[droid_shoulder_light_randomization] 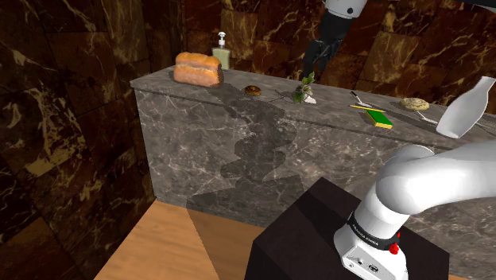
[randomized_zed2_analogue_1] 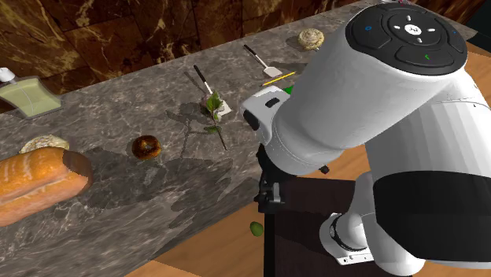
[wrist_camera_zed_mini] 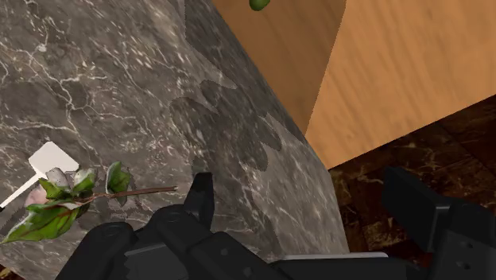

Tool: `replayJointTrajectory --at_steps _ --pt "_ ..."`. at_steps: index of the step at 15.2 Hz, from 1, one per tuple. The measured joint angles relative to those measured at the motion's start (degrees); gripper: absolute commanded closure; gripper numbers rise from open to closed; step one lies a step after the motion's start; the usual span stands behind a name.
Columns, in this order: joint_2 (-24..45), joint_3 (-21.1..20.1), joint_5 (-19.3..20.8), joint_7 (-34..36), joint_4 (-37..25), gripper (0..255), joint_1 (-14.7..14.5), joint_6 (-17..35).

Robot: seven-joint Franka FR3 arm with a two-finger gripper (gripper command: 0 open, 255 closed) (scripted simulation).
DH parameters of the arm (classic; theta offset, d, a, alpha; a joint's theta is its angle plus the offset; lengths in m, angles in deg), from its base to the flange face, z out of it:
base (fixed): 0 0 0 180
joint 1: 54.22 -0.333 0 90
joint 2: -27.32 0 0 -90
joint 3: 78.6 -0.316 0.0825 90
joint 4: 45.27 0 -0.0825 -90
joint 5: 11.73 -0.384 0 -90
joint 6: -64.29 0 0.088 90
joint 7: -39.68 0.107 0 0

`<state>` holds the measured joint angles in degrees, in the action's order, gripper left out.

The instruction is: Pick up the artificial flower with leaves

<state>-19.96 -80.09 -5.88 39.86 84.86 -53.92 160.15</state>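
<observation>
K: Grey-veined marble counter [wrist_camera_zed_mini: 119, 71]. The artificial flower [wrist_camera_zed_mini: 63, 197] lies flat on it. It has green leaves and a thin brown stem that points toward the gripper [wrist_camera_zed_mini: 300, 184]. The bloom touches a white spatula blade [wrist_camera_zed_mini: 52, 161].

M: Claw state?

K: The fingers are apart with nothing between them. One hangs over the stone, the other past the counter edge, against the dark brown marble wall. The flower sits off to one side of the claw.

M: Step?

K: Judged to be the approach, before any grasp. The next move calls for a sideways shift over the stem, with the fingers set across it, then a descent. The stem lies flush, so the claw must close low and stay clear of the spatula.

M: Any writing?

K: The arm's base ring [droid_shoulder_light_randomization: 367, 233] carries small lettering, which is unreadable. The soap dispenser [droid_shoulder_light_randomization: 220, 52] has no legible label.
</observation>
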Motion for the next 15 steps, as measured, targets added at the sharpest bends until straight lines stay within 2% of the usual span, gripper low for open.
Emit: replayJointTrajectory --at_steps 4,15 --pt "4.9 0.8 0.8 1.1 -2.4 0 1.6 0.3" --pt "30.7 4.9 3.7 7.1 -18.5 0 8.4 -1.5"
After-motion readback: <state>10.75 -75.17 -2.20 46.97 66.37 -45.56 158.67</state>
